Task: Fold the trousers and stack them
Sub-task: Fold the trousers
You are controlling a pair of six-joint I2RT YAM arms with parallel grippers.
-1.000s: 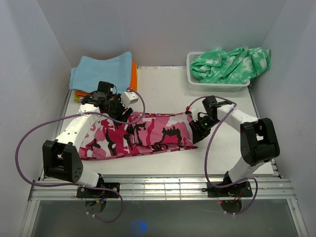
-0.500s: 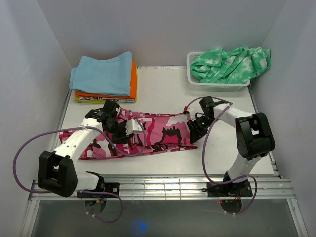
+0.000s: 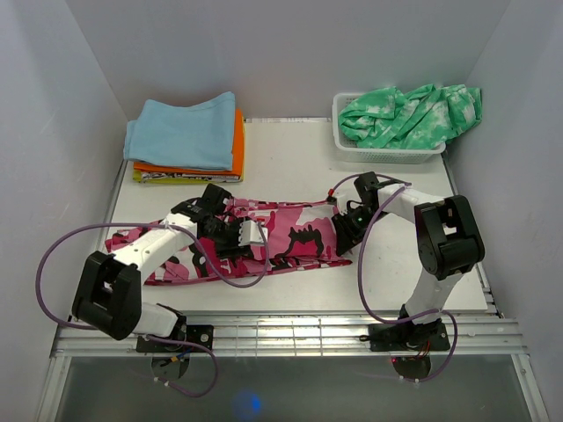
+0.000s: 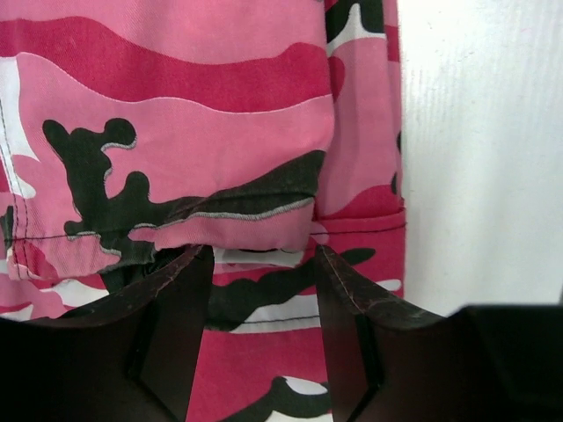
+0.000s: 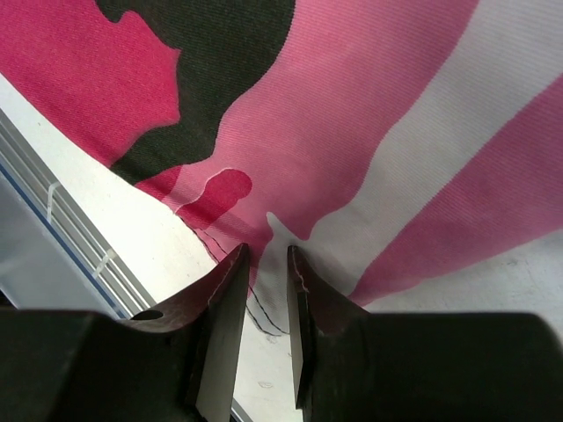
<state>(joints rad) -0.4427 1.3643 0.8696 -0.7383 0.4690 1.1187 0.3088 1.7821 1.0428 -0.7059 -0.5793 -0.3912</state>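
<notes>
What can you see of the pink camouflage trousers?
The trousers are soft woven cloth in hot pink, pale pink, white and black camouflage, folded into a long band lying flat across the table. The right gripper pinches one end's edge; the left gripper sits over the middle, jaws apart.

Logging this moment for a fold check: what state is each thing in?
trousers: folded into a long strip, flat on table.
left gripper: open over trousers.
right gripper: shut on trousers' edge.
tie-dye garment: crumpled in basket.
folded clothes: stacked, blue on top.
</notes>
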